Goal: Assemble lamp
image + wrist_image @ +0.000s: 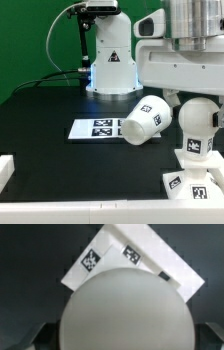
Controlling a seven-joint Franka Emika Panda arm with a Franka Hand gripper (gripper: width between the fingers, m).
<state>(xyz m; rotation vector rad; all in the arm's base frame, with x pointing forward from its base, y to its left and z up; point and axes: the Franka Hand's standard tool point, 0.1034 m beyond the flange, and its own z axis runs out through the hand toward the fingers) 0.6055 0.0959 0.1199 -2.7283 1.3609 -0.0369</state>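
Arm (185, 55) points straight down over the base (192, 182), claw (125, 335) apparently closed on the bulb (125, 300).

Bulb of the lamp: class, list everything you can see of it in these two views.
The bulb is white, smooth, plastic-looking: a round globe over a narrower neck carrying a black-and-white tag. It stands upright, neck down, over the square base; whether it is seated cannot be told. The end effector flanks the globe with a finger on each side, seemingly gripping it.
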